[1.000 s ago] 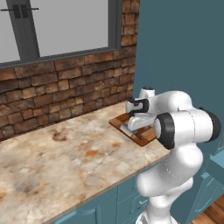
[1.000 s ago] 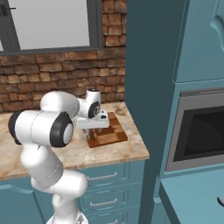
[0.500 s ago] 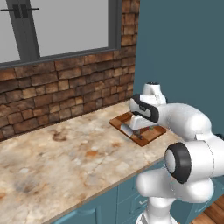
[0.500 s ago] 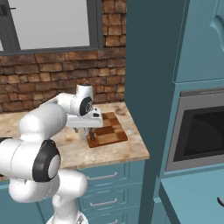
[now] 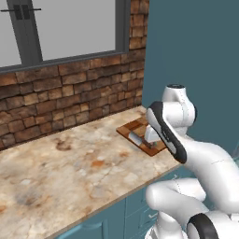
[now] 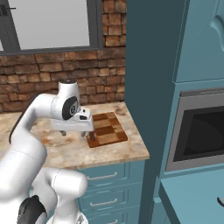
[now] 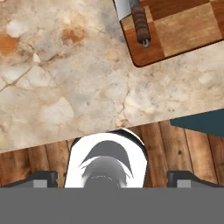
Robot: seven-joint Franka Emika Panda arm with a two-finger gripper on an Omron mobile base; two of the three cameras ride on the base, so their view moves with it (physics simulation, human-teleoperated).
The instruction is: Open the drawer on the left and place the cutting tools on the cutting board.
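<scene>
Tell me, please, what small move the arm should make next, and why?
Probably draw back from the cutting board toward the drawer for the second tool. The knife already lies on the board, and the gripper, jaws open and empty, hangs over the counter beside it.

Knife (image 7: 139, 22) on cutting board (image 7: 183, 30), near counter (image 7: 65, 87) edge

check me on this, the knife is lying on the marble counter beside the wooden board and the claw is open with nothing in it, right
Not quite. The knife lies on the wooden board itself, its brown handle near the board's corner, as the hand view shows. The rest holds: the claw is open with nothing in it, over the marble counter beside the board.
</scene>
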